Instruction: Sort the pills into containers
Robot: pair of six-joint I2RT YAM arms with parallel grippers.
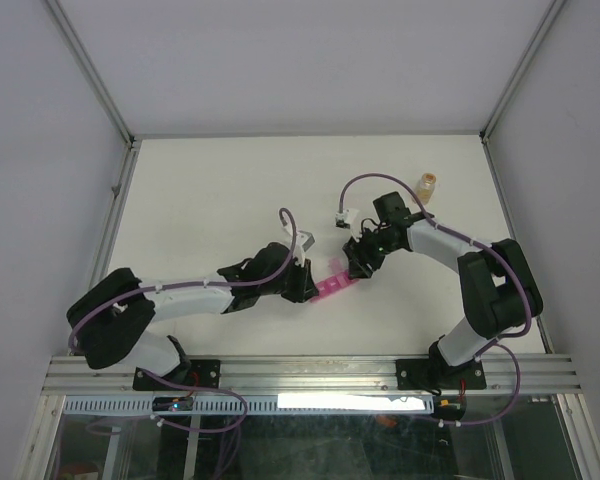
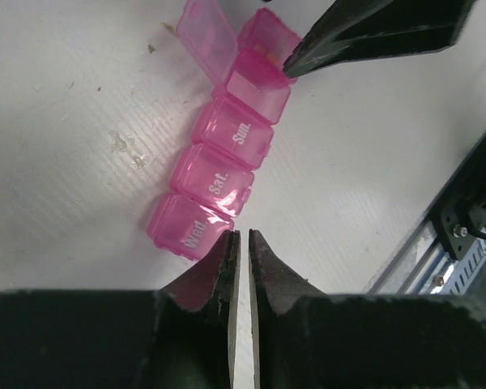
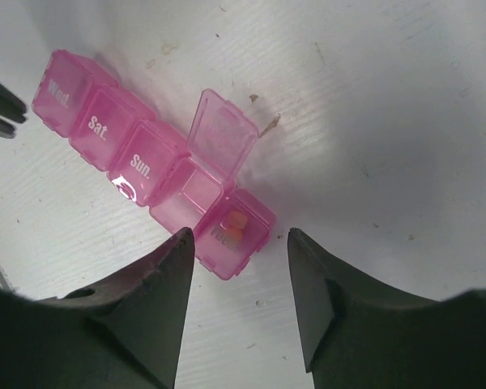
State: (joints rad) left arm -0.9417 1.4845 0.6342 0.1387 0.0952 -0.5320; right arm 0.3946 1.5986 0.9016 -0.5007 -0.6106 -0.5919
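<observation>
The containers are a magenta strip (image 1: 335, 283) of lidded compartments lying between my two grippers. In the right wrist view the strip (image 3: 138, 162) has its fourth compartment (image 3: 190, 190) open and empty, lid (image 3: 221, 134) raised. The end compartment holds two orange pills (image 3: 236, 225) under its closed lid. My right gripper (image 3: 240, 232) is open, hovering over that end compartment. My left gripper (image 2: 244, 235) is shut and empty, its tips at the "Wed." end of the strip (image 2: 190, 228). It also shows in the top view (image 1: 305, 285), as does the right gripper (image 1: 360, 262).
A small amber bottle (image 1: 427, 185) stands at the back right of the white table (image 1: 210, 200). The right gripper's finger (image 2: 373, 32) shows in the left wrist view over the strip's far end. A metal rail (image 1: 310, 372) runs along the near edge.
</observation>
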